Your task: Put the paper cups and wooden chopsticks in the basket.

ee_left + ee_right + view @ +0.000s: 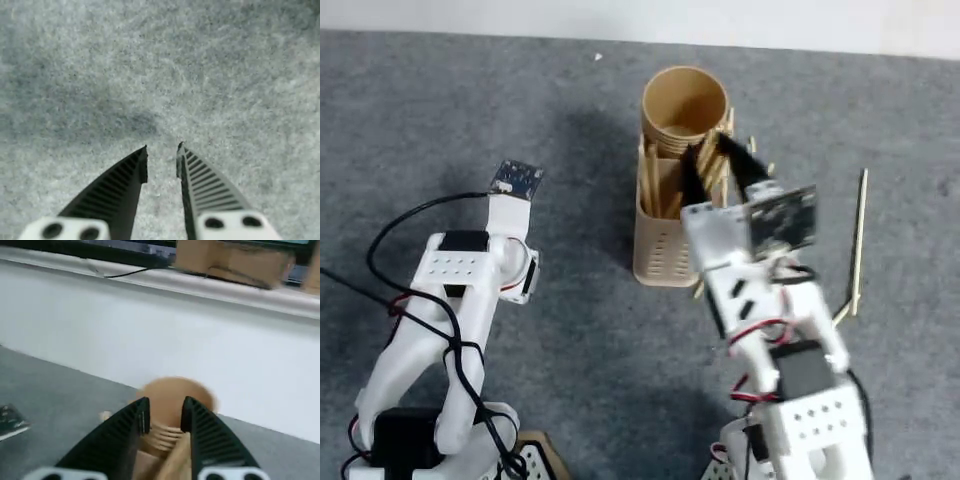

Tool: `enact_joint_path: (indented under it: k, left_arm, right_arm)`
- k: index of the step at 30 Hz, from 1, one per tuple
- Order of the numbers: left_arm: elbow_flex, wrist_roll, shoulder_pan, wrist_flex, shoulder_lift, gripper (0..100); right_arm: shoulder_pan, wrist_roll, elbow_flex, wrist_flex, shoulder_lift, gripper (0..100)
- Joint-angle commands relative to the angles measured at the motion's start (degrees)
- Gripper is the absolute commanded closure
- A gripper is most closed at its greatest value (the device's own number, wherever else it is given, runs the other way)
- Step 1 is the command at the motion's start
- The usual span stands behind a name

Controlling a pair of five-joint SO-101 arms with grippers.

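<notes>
Wooden and thin, one loose chopstick lies on the grey counter, well apart from the basket, on our right side. Its long axis runs away from the arm bases toward the far wall, roughly parallel to the right arm. A shorter tan end shows just beside its near tip, and we cannot tell whether that is a second stick.

The paper cups stand stacked upright in the far end of the basket, with a bundle of chopsticks beside them.

Our right end effector hangs over the basket, close to the cups. In its wrist view the right end effector has its jaws a narrow way apart, and the cups sit just beyond the tips. Something tan lies low between the jaws, and we cannot say whether they are touching it.

Our left end effector points down at bare counter on the far side of the basket from the stick. Its jaws are slightly parted and hold nothing.

We judge the right arm much the nearer. The stick lies to the right of its end effector and somewhat back toward its base. To pick it up, we think the jaws should close across the stick's thin width, not along its length.
</notes>
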Motion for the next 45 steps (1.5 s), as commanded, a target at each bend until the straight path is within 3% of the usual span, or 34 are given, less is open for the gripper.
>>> enact_joint_path:
  k: [1, 6, 10, 15, 23, 37, 42, 45]
  left_arm:
    - [-0.13, 0.26, 0.84, -0.26, -1.27, 88]
    - [-0.13, 0.26, 0.84, -0.44, -1.27, 88]
    - [-0.13, 0.26, 0.84, -0.35, -1.27, 88]
    - [-0.13, 0.26, 0.84, -0.35, -1.27, 88]
    - [-0.13, 0.26, 0.75, -0.26, -1.27, 88]
    - [-0.13, 0.26, 0.84, -0.26, -1.27, 88]
    - [-0.13, 0.26, 0.84, -0.26, -1.27, 88]
    - [-0.13, 0.26, 0.84, -0.26, -1.27, 88]
  right_arm:
    - [9.01, 0.44, -12.44, 15.43, 0.66, 88.2]
    - [23.16, 0.26, -22.02, 25.98, 8.92, 88.2]
    - [26.86, 0.79, -22.81, 30.11, 19.47, 88.2]
    - [24.04, 3.78, -17.63, 29.05, 38.29, 88.2]
    - [16.75, 1.58, -16.66, 21.32, 61.41, 88.2]
    - [17.36, 1.32, -16.84, 18.86, 70.02, 88.3]
    - [17.71, 2.55, -16.84, 18.86, 73.1, 99.4]
    - [18.95, 3.52, -16.92, 19.03, 73.01, 99.1]
